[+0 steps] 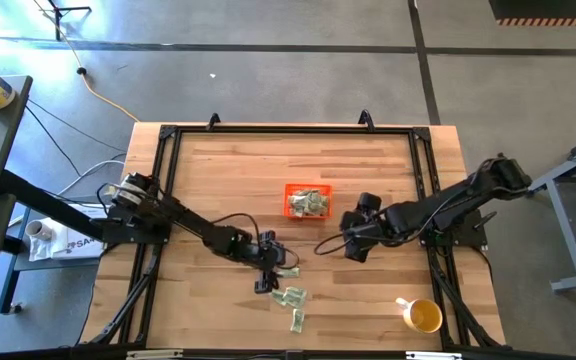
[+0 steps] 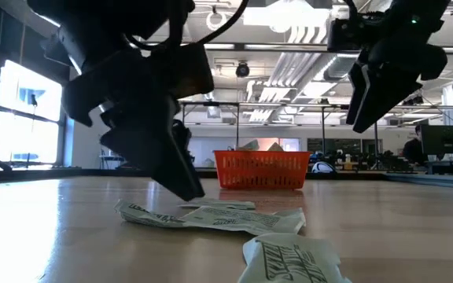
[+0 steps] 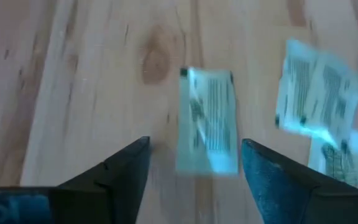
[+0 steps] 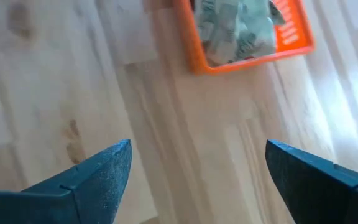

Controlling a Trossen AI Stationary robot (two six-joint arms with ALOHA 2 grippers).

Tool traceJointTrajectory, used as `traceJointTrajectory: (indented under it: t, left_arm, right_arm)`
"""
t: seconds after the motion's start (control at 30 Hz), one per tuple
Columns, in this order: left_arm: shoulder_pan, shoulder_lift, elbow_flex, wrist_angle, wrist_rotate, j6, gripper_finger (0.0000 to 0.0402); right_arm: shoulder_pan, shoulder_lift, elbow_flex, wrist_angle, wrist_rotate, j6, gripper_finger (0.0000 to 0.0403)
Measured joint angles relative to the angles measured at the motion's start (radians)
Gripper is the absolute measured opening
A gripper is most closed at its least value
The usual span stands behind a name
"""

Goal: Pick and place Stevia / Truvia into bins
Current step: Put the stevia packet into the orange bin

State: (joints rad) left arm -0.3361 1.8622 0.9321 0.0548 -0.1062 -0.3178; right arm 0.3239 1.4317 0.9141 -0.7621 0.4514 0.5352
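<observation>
Closest to the low camera is a Truvia packet (image 2: 289, 263) lying flat on the wood, with a few more packets (image 2: 211, 216) scattered just behind it. From overhead that loose bunch (image 1: 290, 297) sits toward the front edge of the table (image 1: 208, 180), well apart from the orange bin (image 1: 307, 201), which already holds a pile of them.

Left gripper (image 3: 194, 165) hangs right over one packet (image 3: 207, 121), fingers spread wide with the packet between them, holding nothing yet. Right gripper (image 4: 197, 171) is open and empty too, hovering near the bin.

These things look super light and floppy, just thin paper, so I'd guess they slide or fold if you nudge them. Best bet is probably pinching across the short width, pressing down so a finger gets under an edge.

Neighbouring packets (image 3: 319, 93) lie just beside the target and could get dragged along. A yellow mug (image 1: 424, 316) sits at the front right corner, out of the way.
</observation>
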Motion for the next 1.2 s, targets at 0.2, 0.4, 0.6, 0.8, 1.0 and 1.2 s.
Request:
traceJointTrajectory:
  t: [0.2,0.4,0.6,0.8,1.0,1.2]
  left_arm:
    - [-0.012,0.029,0.007,0.018,-0.111,0.005,0.0212]
    - [0.021,0.047,0.009,0.011,-0.157,0.112,0.0088]
    - [0.072,-0.015,0.018,-0.053,-0.176,0.114,0.0025]
    - [0.099,-0.170,0.199,-0.232,-0.268,0.243,0.0030]
    - [0.289,-0.164,0.272,-0.327,-0.206,0.352,0.0027]
    - [0.446,-0.071,0.266,-0.353,0.009,0.303,0.0102]
  right_arm:
    - [0.000,0.001,-0.014,-0.003,0.044,0.043,0.0358]
    - [0.000,0.001,-0.014,-0.003,0.077,0.085,0.0352]
    - [0.019,0.001,-0.014,-0.022,0.082,0.143,0.0340]
    - [0.063,-0.014,-0.012,-0.076,0.084,0.260,0.0321]
    - [0.111,-0.029,-0.012,-0.092,0.129,0.353,0.0312]
    - [0.127,-0.007,-0.012,-0.003,0.067,0.251,0.0312]
